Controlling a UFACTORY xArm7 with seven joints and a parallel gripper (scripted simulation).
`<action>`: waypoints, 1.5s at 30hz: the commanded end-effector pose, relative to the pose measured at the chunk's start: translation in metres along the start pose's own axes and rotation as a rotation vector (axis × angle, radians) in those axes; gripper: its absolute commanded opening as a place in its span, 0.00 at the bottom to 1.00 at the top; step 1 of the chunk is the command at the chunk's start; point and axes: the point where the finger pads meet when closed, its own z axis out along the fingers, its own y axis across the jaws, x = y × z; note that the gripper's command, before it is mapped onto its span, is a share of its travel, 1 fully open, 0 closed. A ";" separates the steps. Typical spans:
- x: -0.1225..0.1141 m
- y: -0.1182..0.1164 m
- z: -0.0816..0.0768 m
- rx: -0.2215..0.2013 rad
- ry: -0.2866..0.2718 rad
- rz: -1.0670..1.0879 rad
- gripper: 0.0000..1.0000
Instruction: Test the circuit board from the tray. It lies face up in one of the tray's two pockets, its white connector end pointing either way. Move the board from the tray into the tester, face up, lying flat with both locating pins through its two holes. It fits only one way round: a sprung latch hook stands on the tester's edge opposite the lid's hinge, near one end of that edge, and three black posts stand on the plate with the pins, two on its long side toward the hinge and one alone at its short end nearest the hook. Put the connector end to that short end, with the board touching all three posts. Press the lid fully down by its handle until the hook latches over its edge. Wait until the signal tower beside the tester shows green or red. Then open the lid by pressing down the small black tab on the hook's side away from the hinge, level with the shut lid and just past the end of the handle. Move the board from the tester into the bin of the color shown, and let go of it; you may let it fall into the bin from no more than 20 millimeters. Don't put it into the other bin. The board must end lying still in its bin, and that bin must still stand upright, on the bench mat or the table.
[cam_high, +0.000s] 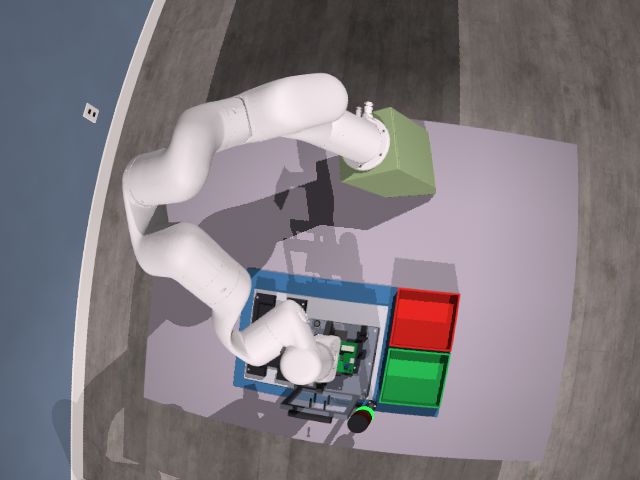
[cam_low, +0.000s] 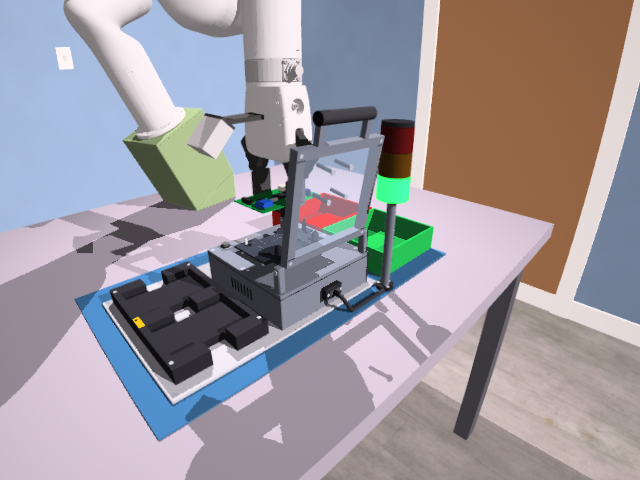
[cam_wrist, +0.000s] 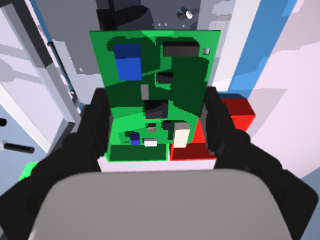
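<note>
The gripper (cam_wrist: 157, 117) stands fairly wide, and between its two black fingers it holds the green circuit board (cam_wrist: 155, 75) by the two long edges. Each finger presses on one long side of the board, so the claw is clamped on the board and not only resting around it.

The board is in the air, above the tester (cam_low: 289, 279) and lifted off its plate. In the exterior view it hangs under the wrist, behind the left post of the raised lid (cam_low: 330, 170), about level and face up. Its long axis runs out away from the wrist. In the wrist view the white connector (cam_wrist: 181, 134) sits at the end close to the palm, and the blue component (cam_wrist: 127, 62) is at the far end. In the top view the board (cam_high: 347, 359) lies with its long axis roughly along the line from the tray to the bins, with the pale connector at the end toward the bins.

The lid stands open, with its black handle (cam_low: 345, 115) at the top. The signal tower (cam_low: 393, 187) beside the tester shows green. The red bin (cam_high: 424, 319) and the green bin (cam_high: 413, 377) stand side by side beyond the tester. The black tray (cam_low: 180, 322) lies on the mat, and both its pockets hold no board.
</note>
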 end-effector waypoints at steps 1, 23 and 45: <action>0.000 -0.001 -0.019 0.003 -0.001 0.000 0.79; -0.001 -0.001 -0.032 0.003 -0.001 0.000 0.79; -0.089 -0.021 -0.005 0.003 -0.001 0.000 0.79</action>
